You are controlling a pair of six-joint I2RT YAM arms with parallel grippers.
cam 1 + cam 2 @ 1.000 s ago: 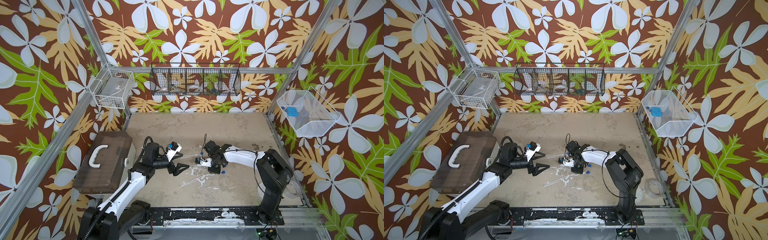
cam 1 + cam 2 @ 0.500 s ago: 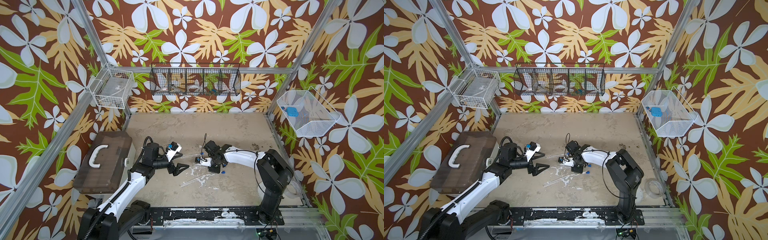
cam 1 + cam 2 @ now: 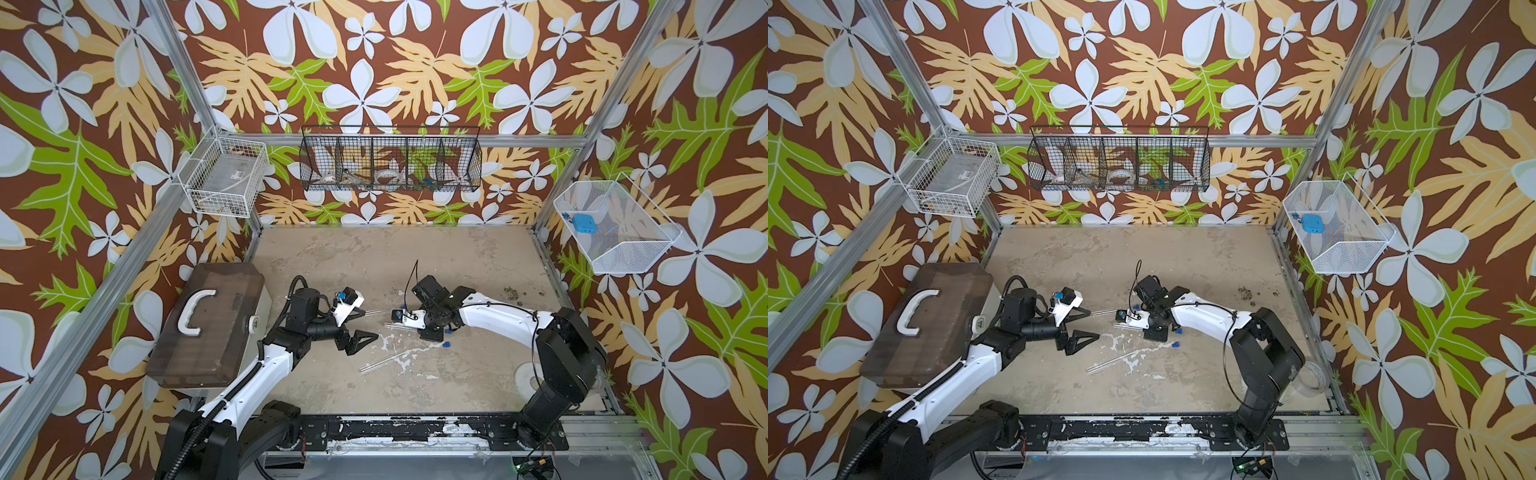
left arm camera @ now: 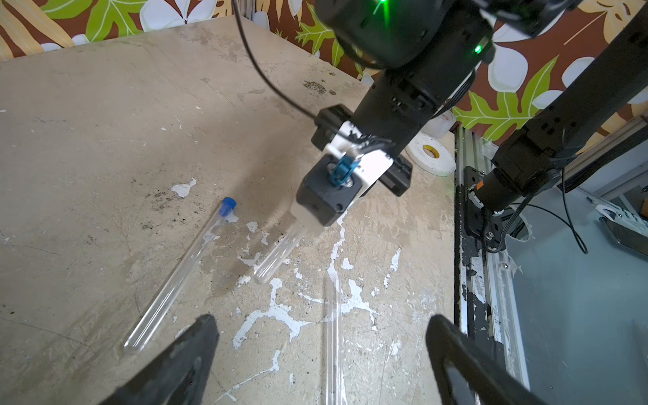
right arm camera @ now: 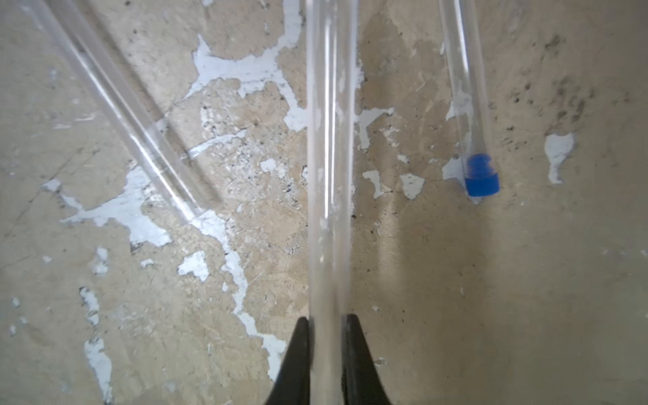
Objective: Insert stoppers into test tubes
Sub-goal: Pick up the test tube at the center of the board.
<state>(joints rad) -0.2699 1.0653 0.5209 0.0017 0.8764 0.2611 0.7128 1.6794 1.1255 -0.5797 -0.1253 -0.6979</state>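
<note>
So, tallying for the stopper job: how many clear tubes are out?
3: a held tube in the right hand, a stoppered tube on the table beside it, a bare tube on its other side.

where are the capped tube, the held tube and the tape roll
capped tube (image 4: 179, 277): left wrist view, mid glass
held tube (image 5: 330, 157): right wrist view, mid glass
tape roll (image 4: 436, 161): left wrist view, white face

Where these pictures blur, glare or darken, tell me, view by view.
Right wrist: the held tube is soft, close to the lens. Left wrist: the fingers blur; a shadow crosses the table. Top views: even light, loose tube faint.
</note>
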